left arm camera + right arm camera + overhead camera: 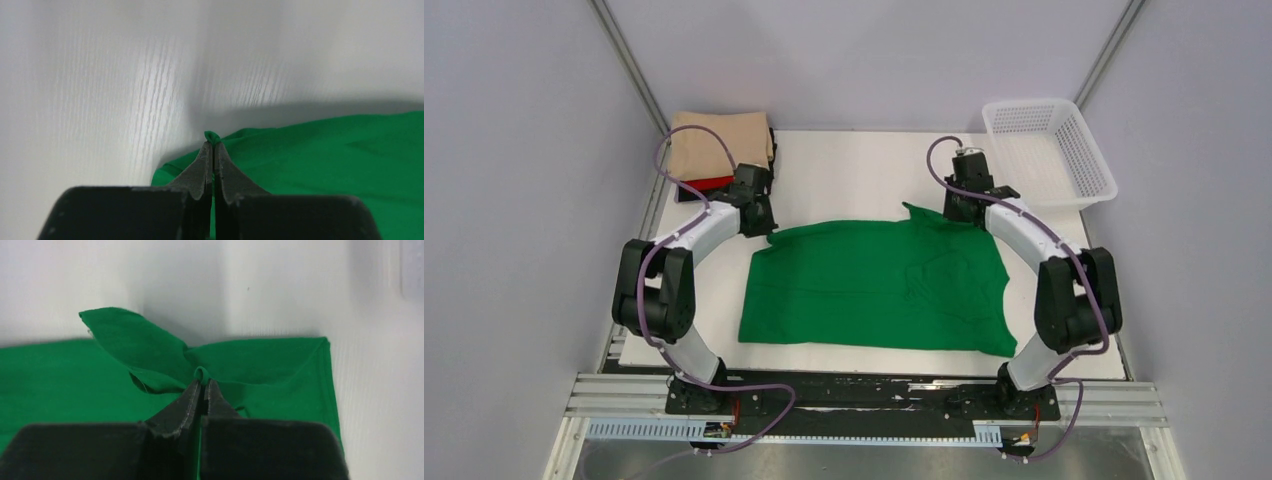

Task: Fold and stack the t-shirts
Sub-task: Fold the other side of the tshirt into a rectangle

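From the overhead view I have the green t-shirt [879,290] laid out sideways across the middle of the counter [854,165], mostly flat, with some shallow wrinkles toward its right half. Both arms reach over to its far edge.

The left fingers [760,224] sit at the shirt's far left corner. On the left wrist feed those fingers [207,156] are pressed together, with a small nub of green cloth poking out between the tips, so they are pinching that corner. The rest of the shirt [325,155] runs off to the right of the view, lying on the white counter [125,90].

The right fingers [960,210] are at the far edge on the right side. On the right wrist feed they [194,394] are likewise pressed together on a little loop of green fabric. Just to the left of the pinch a flap of the shirt [130,342] stands up and folds over (it shows overhead as a small point on the far edge); to the right, the hemmed edge lies flat on the counter.

At the far left corner a folded beige t-shirt [722,145] lies on top of a red t-shirt [714,182], of which I see only a strip. A white mesh basket [1096,150] stands at the far right corner, well apart from the green shirt.
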